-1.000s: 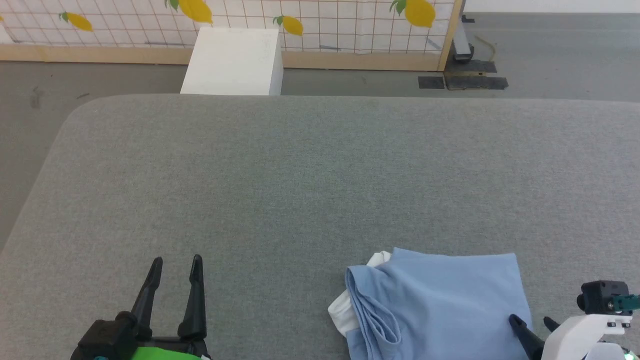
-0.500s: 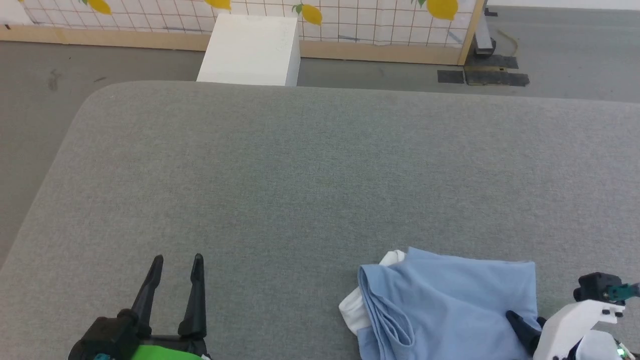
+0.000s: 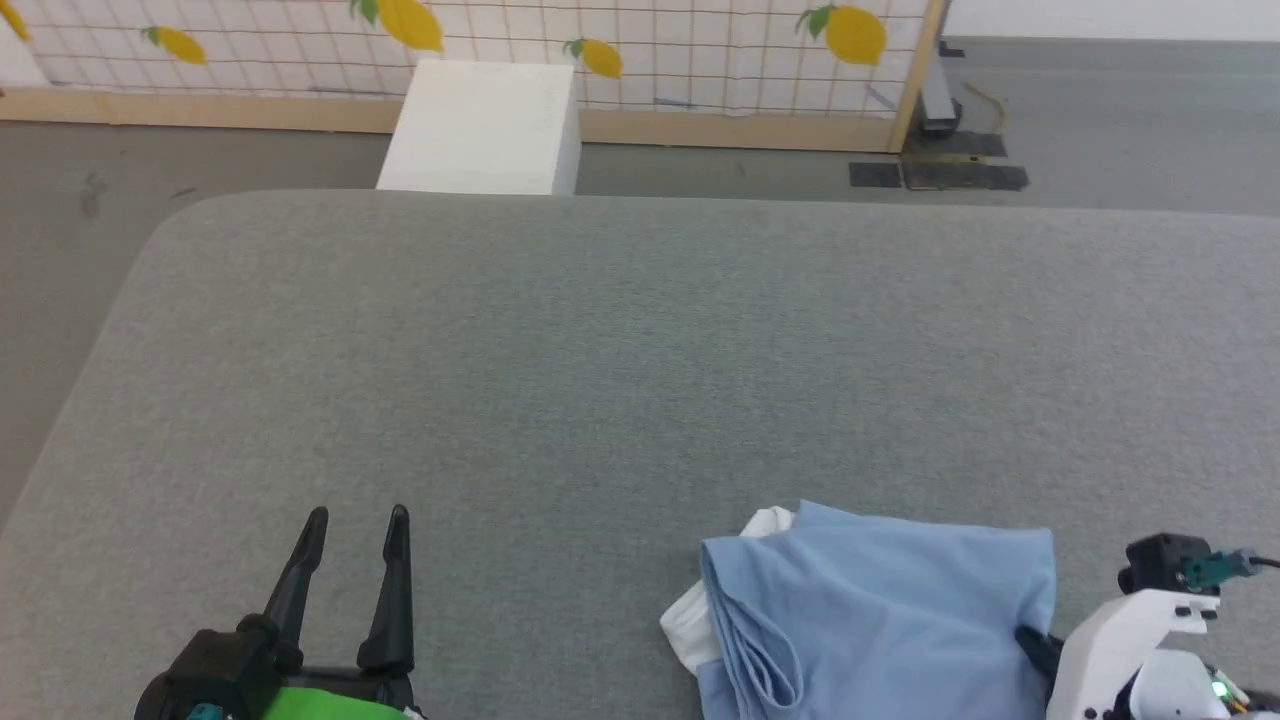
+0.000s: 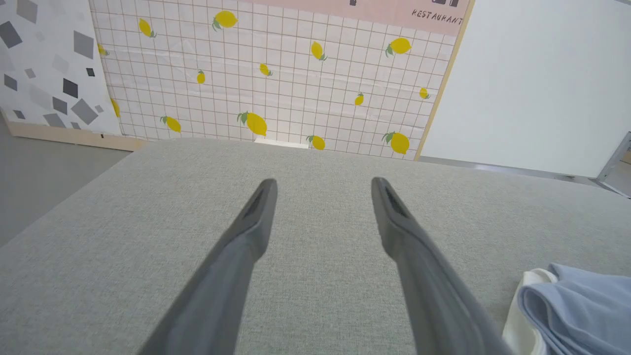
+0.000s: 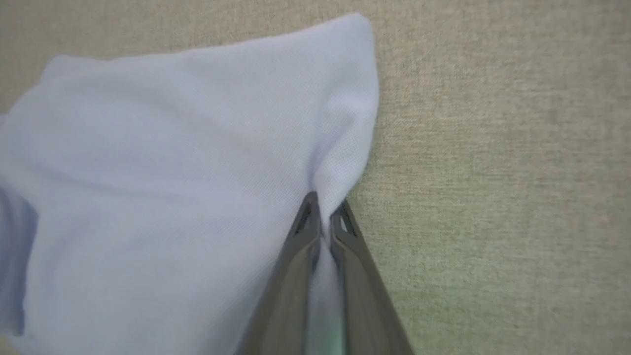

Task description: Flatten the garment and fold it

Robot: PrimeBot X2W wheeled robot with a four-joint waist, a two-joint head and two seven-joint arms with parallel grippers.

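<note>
The garment (image 3: 880, 610), a light blue shirt folded into a rough rectangle with a bit of white collar at its left side, lies on the grey table (image 3: 640, 350) at the lower right of the head view. My right gripper (image 5: 324, 212) is shut on the garment's (image 5: 172, 197) right edge, pinching a ridge of fabric between its fingertips; in the head view one dark finger of the right gripper (image 3: 1035, 645) shows at that edge. My left gripper (image 3: 355, 520) hovers open at the lower left, far from the cloth. In the left wrist view the left gripper (image 4: 323, 185) stands wide with the garment (image 4: 577, 305) at the lower right.
A white box (image 3: 482, 125) stands on the floor beyond the table's far edge, before a lemon-patterned partition (image 3: 640, 40). The table's rounded left corner (image 3: 170, 225) drops to grey floor. Dark plates (image 3: 940, 175) lie on the floor at the back right.
My right gripper has shut on the garment's right edge, bunching the fabric there. The head camera has shifted slightly. The left gripper has stayed put.
</note>
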